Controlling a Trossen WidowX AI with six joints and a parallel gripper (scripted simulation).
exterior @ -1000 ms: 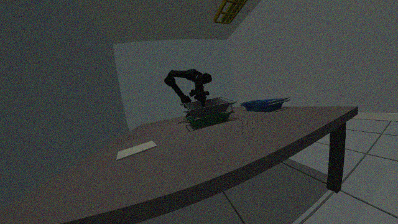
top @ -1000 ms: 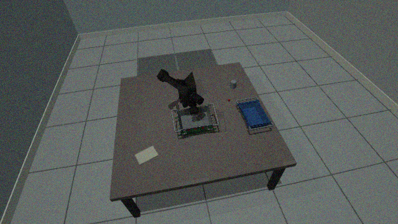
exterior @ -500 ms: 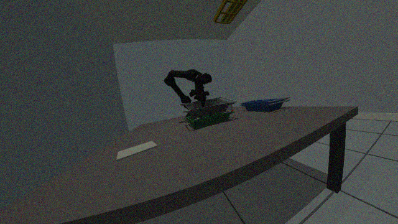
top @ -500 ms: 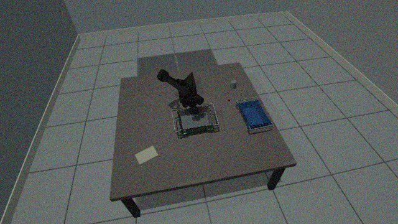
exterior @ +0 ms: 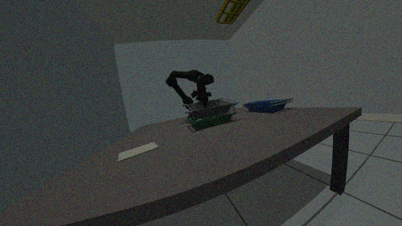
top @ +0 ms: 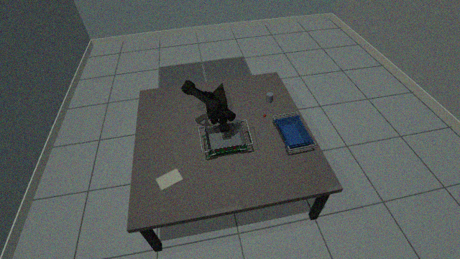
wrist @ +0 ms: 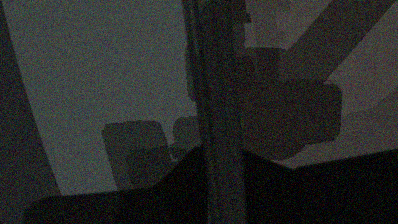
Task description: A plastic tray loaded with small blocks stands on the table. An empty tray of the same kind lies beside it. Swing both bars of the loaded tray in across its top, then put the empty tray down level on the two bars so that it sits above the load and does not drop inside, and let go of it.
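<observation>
The green tray (top: pixel 227 150) (exterior: pixel 214 122) stands on the table. Small red specks show at its front; its load is mostly hidden. The empty grey tray (top: pixel 215 139) (exterior: pixel 220 110) (wrist: pixel 223 75) is directly above it, about level and lined up with it. Wire bars stick out past the grey tray's ends. Whether it touches the bars beneath cannot be told, and the green tray's bars are hard to make out. My gripper (top: pixel 225 130) (exterior: pixel 205 104) (wrist: pixel 212 153) points down, shut on the grey tray's wall at the arm side.
A blue tray (top: pixel 295 132) (exterior: pixel 267 107) with wire bars lies near the table's right edge. A small grey cup (top: pixel 269 97) and a tiny red thing (top: pixel 264 116) are behind it to the left. A pale card (top: pixel 169 178) (exterior: pixel 138 151) lies at the front left.
</observation>
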